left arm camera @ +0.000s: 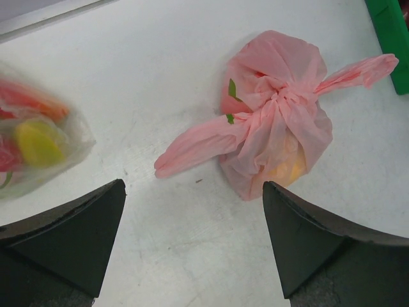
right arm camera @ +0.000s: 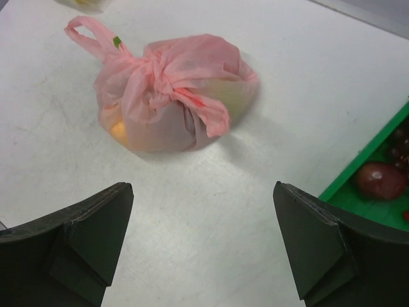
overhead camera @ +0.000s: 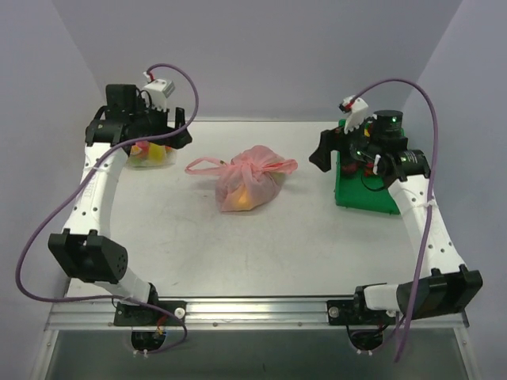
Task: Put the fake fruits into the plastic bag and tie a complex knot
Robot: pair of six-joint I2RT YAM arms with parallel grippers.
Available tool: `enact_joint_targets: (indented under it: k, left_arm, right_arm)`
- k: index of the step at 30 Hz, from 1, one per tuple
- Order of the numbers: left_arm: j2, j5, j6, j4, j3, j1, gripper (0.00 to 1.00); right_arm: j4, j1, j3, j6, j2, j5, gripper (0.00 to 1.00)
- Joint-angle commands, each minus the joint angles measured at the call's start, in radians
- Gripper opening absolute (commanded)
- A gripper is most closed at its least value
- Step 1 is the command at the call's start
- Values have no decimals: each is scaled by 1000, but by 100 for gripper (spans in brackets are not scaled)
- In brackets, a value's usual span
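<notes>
The pink plastic bag [overhead camera: 247,186] lies in the middle of the table, closed, with yellow-orange fake fruits [left arm camera: 287,169] showing through its skin. Its handles are bunched into a knot [overhead camera: 255,164] on top, and pink ends stick out left and right. The left wrist view shows the bag [left arm camera: 275,134] and knot [left arm camera: 281,96], as does the right wrist view with bag [right arm camera: 169,96] and knot [right arm camera: 163,83]. My left gripper [left arm camera: 193,185] is open and empty, back at the far left [overhead camera: 166,133]. My right gripper [right arm camera: 202,185] is open and empty, off to the bag's right [overhead camera: 329,152].
A clear bag of yellow and red fruit [overhead camera: 150,156] sits under the left gripper at the far left. A green tray [overhead camera: 364,198] stands at the right, holding a dark red fruit [right arm camera: 381,180] and grapes [right arm camera: 399,144].
</notes>
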Motion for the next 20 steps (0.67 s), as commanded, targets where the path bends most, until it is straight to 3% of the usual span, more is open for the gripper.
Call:
enact_joint_targets:
  k: [1, 5, 12, 20]
  left_arm:
    - [-67, -9, -47, -105, -52, 16, 97]
    - [-174, -112, -15, -114, -238, 16, 98]
    - [-324, -158, 22, -73, -574, 13, 97]
    - [-406, -167, 14, -42, -675, 8, 98]
  right_arm:
    - [-128, -58, -92, 14, -63, -50, 98]
    - [-175, -146, -224, 55, -143, -102, 100]
    - [-198, -173, -493, -9, -296, -14, 100]
    - [-186, -174, -591, 8, -376, 4, 100]
